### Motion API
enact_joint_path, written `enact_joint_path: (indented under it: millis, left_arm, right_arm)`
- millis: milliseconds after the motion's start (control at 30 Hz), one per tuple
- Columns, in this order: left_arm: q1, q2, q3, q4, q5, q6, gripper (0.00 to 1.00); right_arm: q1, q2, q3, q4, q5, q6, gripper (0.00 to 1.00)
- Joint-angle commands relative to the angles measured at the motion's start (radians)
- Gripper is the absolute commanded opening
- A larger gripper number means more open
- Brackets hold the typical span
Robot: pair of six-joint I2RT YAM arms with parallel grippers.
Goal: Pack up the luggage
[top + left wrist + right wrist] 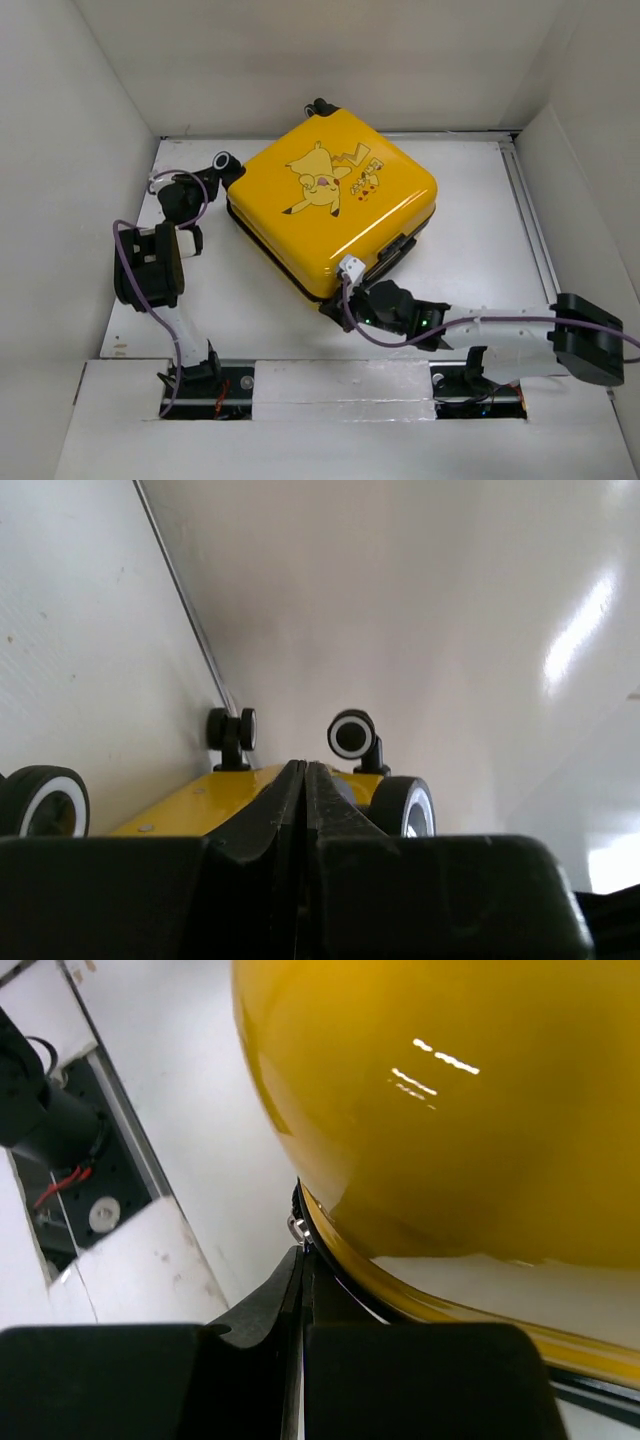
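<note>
Closed suitcase (335, 200); left claw (305, 770) and right claw (300, 1257) both clenched beside it.
Shell stiff, glossy, likely slippery and light; take the zipper seam (282, 260).

bright yellow luggage (335, 200) with pikachu print, black trim, black-and-white wheels (351, 734).

Top view down from behind; wrist views close, seemingly at opposite sides of luggage (335, 205).

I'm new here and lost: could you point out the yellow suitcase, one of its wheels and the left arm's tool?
yellow suitcase (330, 215): top view, on the printed lid.
wheel (352, 734): left wrist view, on its hub.
left tool (305, 772): left wrist view, where its shut fingertips meet.
</note>
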Motion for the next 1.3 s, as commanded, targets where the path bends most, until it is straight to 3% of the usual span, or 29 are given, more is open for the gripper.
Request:
enact_joint_path:
  millis: [0, 100, 167, 200, 300, 500, 567, 600, 900, 1267]
  left_arm:
    - [-0.021, -0.126, -0.046, 0.106, 0.058, 0.067, 0.00]
    - [-0.021, -0.178, -0.106, 0.050, 0.040, 0.096, 0.00]
    - [-0.021, -0.203, -0.144, 0.013, -0.009, 0.122, 0.22]
    - [-0.021, -0.214, -0.183, 0.013, -0.020, 0.131, 0.48]
    - [-0.021, -0.223, -0.249, 0.052, -0.011, 0.102, 0.79]
    - [-0.012, -0.246, -0.390, 0.195, -0.002, 0.082, 0.95]
    - [-0.012, -0.257, -0.415, 0.224, -0.002, 0.082, 0.95]
    - [-0.012, -0.257, -0.415, 0.224, -0.011, 0.082, 1.00]
    - [-0.021, -0.119, -0.295, 0.379, 0.026, -0.034, 1.00]
    - [-0.012, -0.070, -0.286, 0.557, -0.010, -0.070, 1.00]
  right_arm:
    - [-0.072, -0.132, -0.002, -0.005, -0.027, -0.016, 0.00]
    - [-0.106, -0.172, -0.002, -0.063, -0.043, -0.032, 0.00]
    - [-0.106, -0.192, -0.015, -0.072, -0.062, -0.032, 0.00]
    - [-0.106, -0.202, -0.024, -0.072, -0.095, -0.032, 0.00]
    - [-0.106, -0.203, -0.047, -0.072, -0.105, -0.011, 0.00]
    - [-0.106, -0.238, -0.108, -0.072, -0.071, 0.010, 0.00]
    - [-0.115, -0.250, -0.108, -0.072, -0.071, 0.011, 0.00]
    - [-0.115, -0.241, -0.108, -0.072, -0.083, 0.011, 0.00]
    - [-0.105, -0.192, -0.108, -0.032, -0.131, 0.020, 0.00]
    - [-0.059, -0.114, -0.090, -0.003, -0.131, 0.031, 0.00]
